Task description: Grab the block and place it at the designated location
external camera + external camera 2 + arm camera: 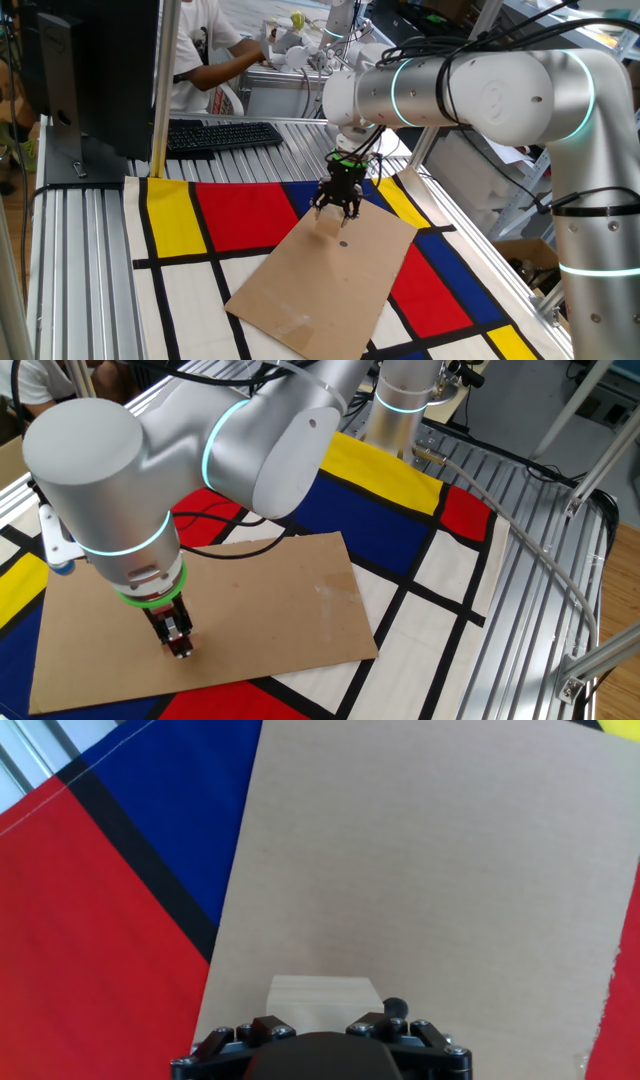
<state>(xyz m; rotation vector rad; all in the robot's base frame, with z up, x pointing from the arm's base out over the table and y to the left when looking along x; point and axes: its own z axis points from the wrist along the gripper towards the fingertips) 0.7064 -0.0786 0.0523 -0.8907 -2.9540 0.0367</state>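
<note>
The block, a small pale wooden cube, sits between my fingers at the bottom of the hand view. My gripper is shut on it. The designated location, a flat brown cardboard rectangle, lies tilted on the patterned mat. Its small dark dot is just in front of my gripper. In the hand view the dot peeks out right beside the block. From the other side my gripper hangs low over the near part of the cardboard; I cannot tell whether the block touches it.
A red, yellow, blue and white mat covers the table under the cardboard. A black keyboard and a monitor stand at the back left, with a person behind. Bare aluminium rails border the mat.
</note>
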